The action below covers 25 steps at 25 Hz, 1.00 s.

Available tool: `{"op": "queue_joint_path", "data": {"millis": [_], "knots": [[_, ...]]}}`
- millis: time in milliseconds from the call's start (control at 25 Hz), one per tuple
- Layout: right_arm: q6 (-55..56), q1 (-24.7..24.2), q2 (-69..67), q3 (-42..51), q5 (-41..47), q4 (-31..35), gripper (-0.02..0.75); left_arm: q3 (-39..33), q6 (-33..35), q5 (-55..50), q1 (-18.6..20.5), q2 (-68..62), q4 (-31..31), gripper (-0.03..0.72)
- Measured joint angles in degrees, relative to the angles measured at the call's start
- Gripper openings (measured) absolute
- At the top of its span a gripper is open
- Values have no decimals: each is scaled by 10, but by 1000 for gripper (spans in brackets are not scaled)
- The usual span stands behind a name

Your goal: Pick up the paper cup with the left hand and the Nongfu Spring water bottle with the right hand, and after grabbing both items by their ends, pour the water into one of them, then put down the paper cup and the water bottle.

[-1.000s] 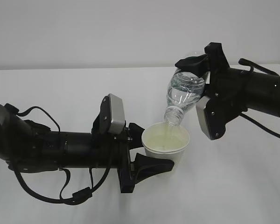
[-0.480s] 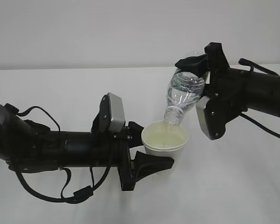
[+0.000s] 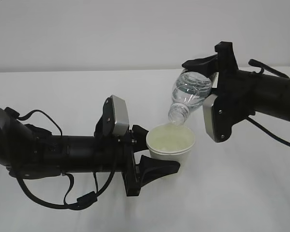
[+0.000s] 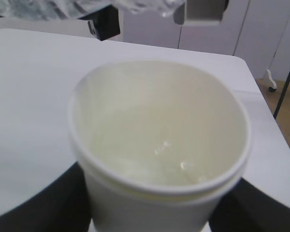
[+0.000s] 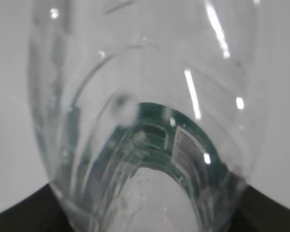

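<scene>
The white paper cup [image 3: 170,143] is held off the table, my left gripper [image 3: 160,149] shut on its lower wall with a black finger on each side. In the left wrist view the cup [image 4: 159,193] fills the frame, with clear water [image 4: 164,150] inside and dark fingers [image 4: 34,210] at the bottom corners. The Nongfu Spring water bottle [image 3: 189,94] hangs tilted, its open neck pointing down just above the cup's far rim. My right gripper [image 3: 203,79] is shut on its base end. In the right wrist view I look along the bottle [image 5: 145,96] to its green label [image 5: 157,121].
The white table [image 3: 241,193] runs to a pale wall behind. The left arm's grey-white block [image 3: 118,116] and looping cable [image 3: 77,200] sit at the left. The right arm's grey panel [image 3: 213,118] hangs beside the cup. The table's right edge and a door [image 4: 275,48] show in the left wrist view.
The bottle's neck has risen a little, from the cup's rim to just above it, as the bottle's tilt eased slightly. The left arm and cup have hardly moved.
</scene>
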State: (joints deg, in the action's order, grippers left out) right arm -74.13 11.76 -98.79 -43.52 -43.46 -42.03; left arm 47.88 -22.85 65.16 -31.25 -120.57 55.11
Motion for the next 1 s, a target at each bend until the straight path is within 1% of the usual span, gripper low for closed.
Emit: {"op": "queue_joint_path", "data": {"millis": [320, 1000], "knots": [[77, 0, 0, 0, -26, -11, 455, 0, 0, 0, 0, 0, 0, 465], [224, 0, 0, 0, -43, -17, 455, 0, 0, 0, 0, 0, -2, 465]]}}
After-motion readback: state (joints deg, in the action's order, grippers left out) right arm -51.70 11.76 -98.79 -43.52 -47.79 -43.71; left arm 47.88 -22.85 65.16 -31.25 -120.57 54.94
